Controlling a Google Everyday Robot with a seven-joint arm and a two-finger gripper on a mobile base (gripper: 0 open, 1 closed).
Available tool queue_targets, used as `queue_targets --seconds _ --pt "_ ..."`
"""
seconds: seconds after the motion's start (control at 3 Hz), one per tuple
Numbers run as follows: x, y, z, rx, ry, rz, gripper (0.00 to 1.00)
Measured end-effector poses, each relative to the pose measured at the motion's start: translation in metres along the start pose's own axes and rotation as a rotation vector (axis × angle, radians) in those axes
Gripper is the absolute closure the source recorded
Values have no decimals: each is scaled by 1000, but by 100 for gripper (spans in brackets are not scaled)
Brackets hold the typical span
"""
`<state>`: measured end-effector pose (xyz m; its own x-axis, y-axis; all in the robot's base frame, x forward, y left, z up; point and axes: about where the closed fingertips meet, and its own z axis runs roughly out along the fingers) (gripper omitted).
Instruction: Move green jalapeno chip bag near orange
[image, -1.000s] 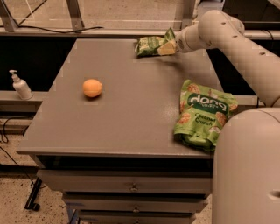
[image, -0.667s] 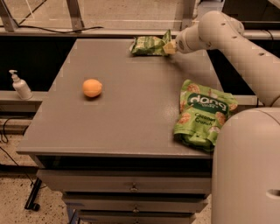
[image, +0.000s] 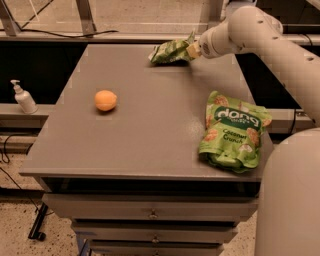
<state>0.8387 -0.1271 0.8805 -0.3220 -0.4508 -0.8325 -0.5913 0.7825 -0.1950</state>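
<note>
Hand (image: 193, 49) half-hidden by green jalapeno chip bag (image: 169, 52)

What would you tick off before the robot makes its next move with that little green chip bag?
1. Grip: ok. The gripper, at the table's far edge, is shut on the green jalapeno chip bag.
2. Target in view: ok. The orange sits left of centre on the table.
3. Path from bag to orange: ok, nothing lies between them.
4. dang Coconut Crunch pouch: ok, it lies to the right, off that path.
5. Bag lifted clear of the tabletop: cannot tell.
</note>
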Motion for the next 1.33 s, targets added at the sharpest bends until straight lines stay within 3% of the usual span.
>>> queue_targets --seconds 0.33,0.67,1.33 --pt "-14 39 -19 -88 -17 -64 100" --pt "-15 85 -40 -215 -23 -129 100" --pt "18 143 -89 -339 16 -171 100"
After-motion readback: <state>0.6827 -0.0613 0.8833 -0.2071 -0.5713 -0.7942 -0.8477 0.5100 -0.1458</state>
